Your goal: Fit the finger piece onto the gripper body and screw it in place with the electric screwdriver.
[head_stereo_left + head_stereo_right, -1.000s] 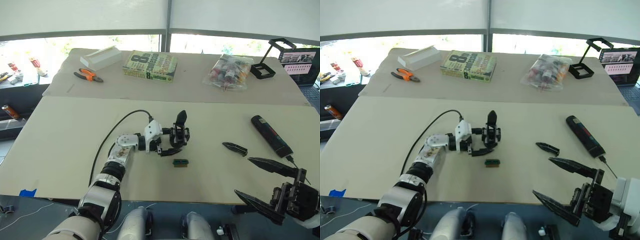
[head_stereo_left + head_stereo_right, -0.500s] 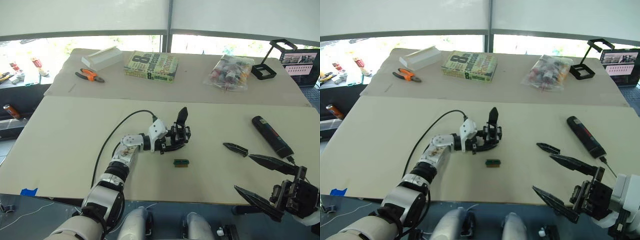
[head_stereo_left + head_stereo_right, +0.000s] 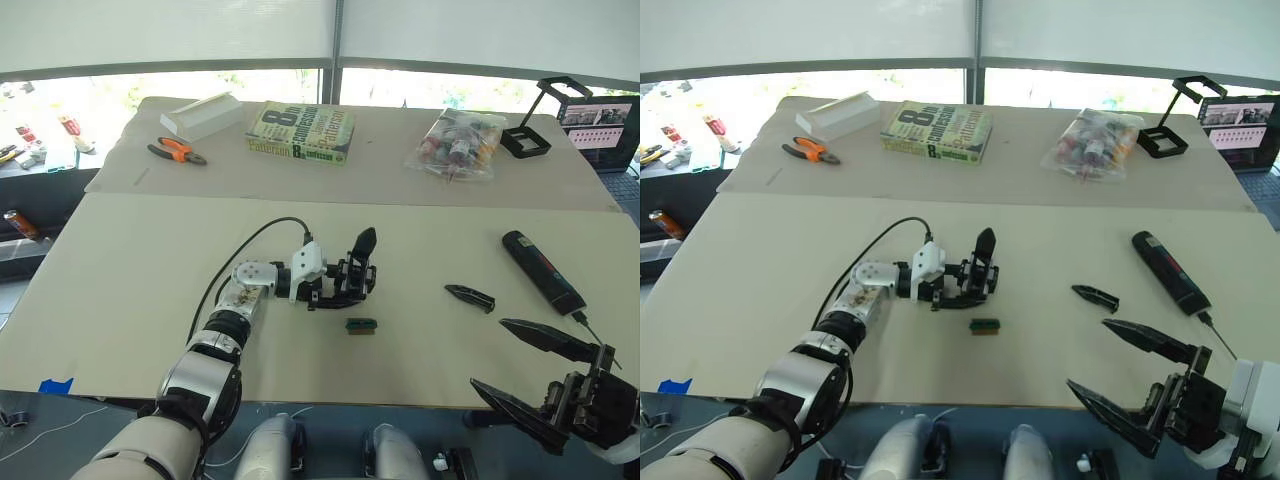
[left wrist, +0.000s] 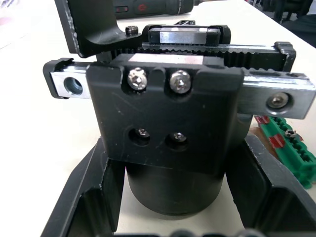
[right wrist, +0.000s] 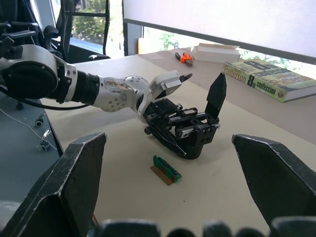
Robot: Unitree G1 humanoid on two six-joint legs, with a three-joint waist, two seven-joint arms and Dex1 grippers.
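While left pincer [image 5: 170,136] grips gripper body [image 5: 190,131], upright

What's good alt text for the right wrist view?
The left gripper grips the round base of the gripper body, which stands on the table with its black finger pointing up. A small green block lies just in front; pliers and a book sit behind, framed by the open right gripper's fingers.

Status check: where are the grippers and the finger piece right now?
Left gripper closed around gripper body. Right gripper open, empty, near table edge. Finger piece loose on table; electric screwdriver beyond it.
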